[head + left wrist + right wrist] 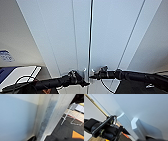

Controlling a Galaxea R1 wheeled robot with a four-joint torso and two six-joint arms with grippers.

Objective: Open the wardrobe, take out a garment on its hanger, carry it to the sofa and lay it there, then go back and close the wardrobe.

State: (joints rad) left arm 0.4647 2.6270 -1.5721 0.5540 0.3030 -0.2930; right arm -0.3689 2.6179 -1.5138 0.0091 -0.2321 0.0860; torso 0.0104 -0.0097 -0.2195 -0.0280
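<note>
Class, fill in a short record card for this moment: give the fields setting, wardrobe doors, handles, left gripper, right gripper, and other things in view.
setting: robot close up to the wardrobe
wardrobe doors: both look shut, dark seam between them
handles: pair either side of the seam, low in the head view
left gripper: at the left handle; grip not discernible
right gripper: at the right handle; grip not discernible
other things: white box at lower left; white wire rack on the floor

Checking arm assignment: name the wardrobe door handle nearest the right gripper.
The handle just right of the dark door seam; the right gripper sits at it. The other handle lies left of the seam.
</note>
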